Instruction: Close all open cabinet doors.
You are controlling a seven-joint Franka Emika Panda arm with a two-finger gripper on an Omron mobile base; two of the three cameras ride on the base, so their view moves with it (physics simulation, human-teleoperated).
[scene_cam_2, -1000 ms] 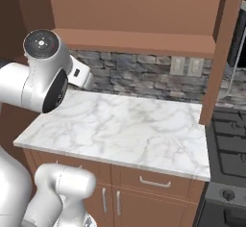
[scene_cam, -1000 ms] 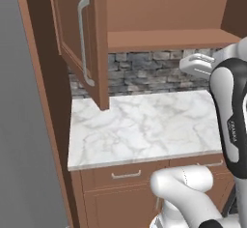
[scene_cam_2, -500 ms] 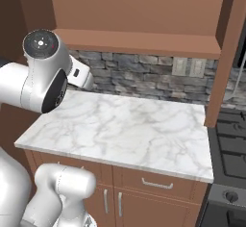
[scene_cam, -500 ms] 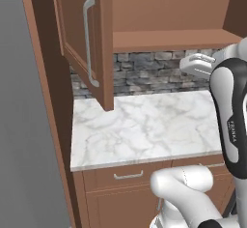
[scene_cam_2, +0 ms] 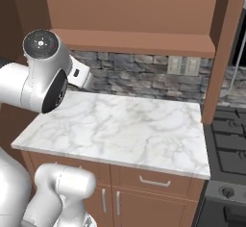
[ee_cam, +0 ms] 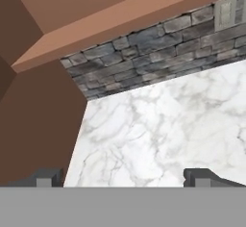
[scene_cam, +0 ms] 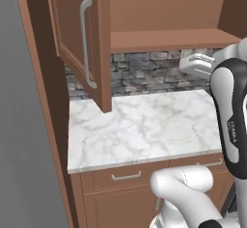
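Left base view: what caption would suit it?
Reddish-brown wooden cabinet door stands open over the white marble counter.

A tall reddish-brown cabinet door point(scene_cam: 79, 38) hangs open at the left end of the wall cabinet, swung out over the marble top, its lower corner above the stone. It has a recessed flat panel and a long upright silver bar handle point(scene_cam: 86, 43) near its free edge.
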